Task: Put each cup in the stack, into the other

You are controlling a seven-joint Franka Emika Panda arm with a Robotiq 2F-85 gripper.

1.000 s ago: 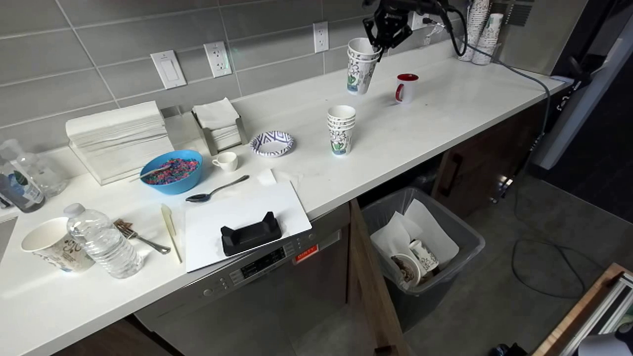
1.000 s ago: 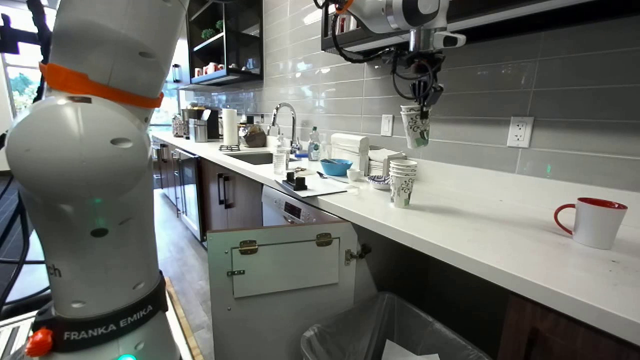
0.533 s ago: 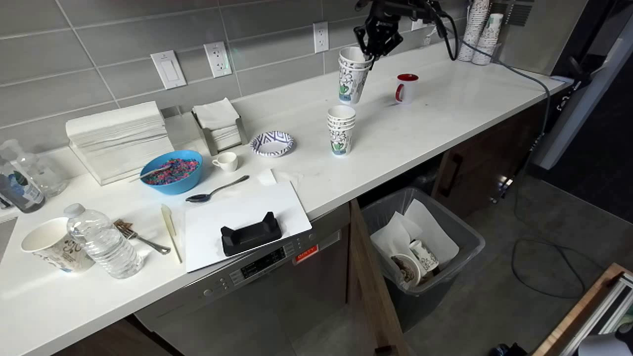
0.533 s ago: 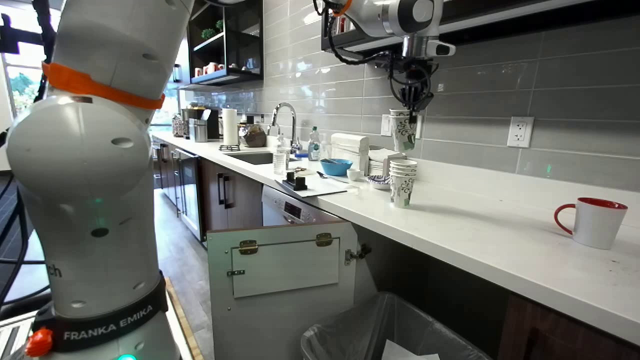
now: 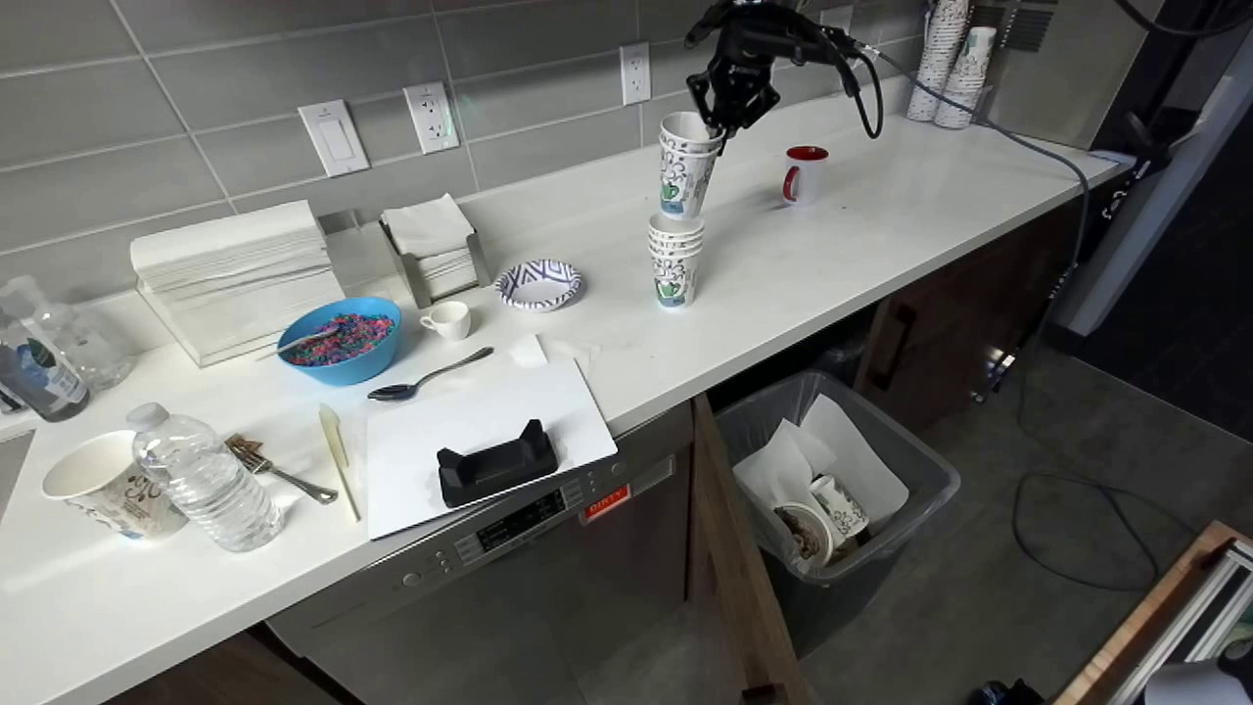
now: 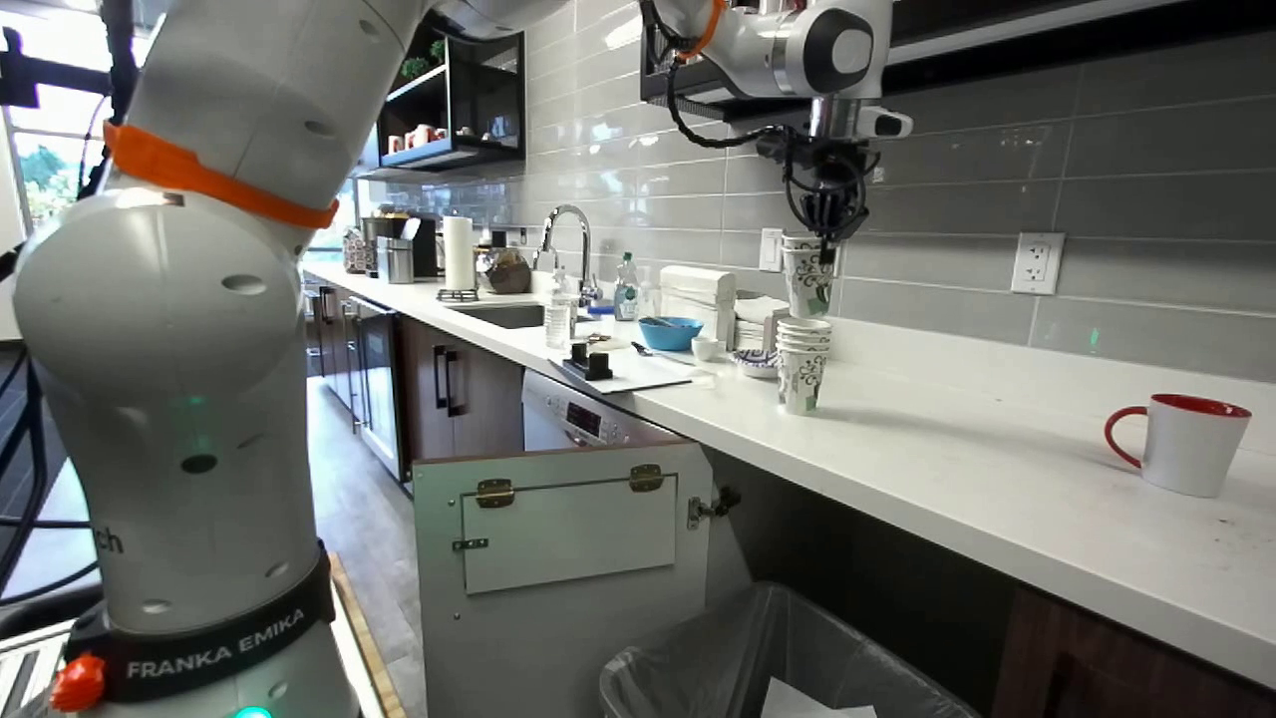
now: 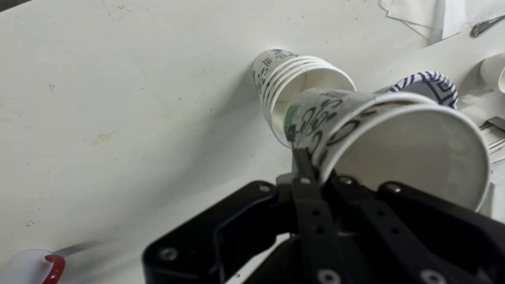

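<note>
Two nested white patterned cups (image 5: 685, 181) hang slightly tilted in the air, with my gripper (image 5: 722, 142) shut on their rim wall. In the wrist view, the gripper (image 7: 321, 173) has one finger (image 7: 303, 161) outside the held cups (image 7: 315, 114) and the other inside, mostly hidden. The stack (image 5: 675, 269), several like cups nested upright, stands on the counter. In both exterior views the held cups' bottom is right at the stack's rim, roughly over its mouth. Whether it touches is unclear. From the wrist, the held cups cover part of the stack's (image 7: 272, 75) opening.
A white mug with red inside (image 5: 805, 176) stands to the right of the stack. On its left lie a patterned bowl (image 5: 538, 286), small white cup (image 5: 448, 319), napkin holder (image 5: 436, 255) and blue bowl (image 5: 343, 367). A bin (image 5: 940, 480) is below the counter edge.
The gripper has carried the two held cups leftward and down, from behind the stack to just over its rim. The stack has not moved, and the grip is unchanged.
</note>
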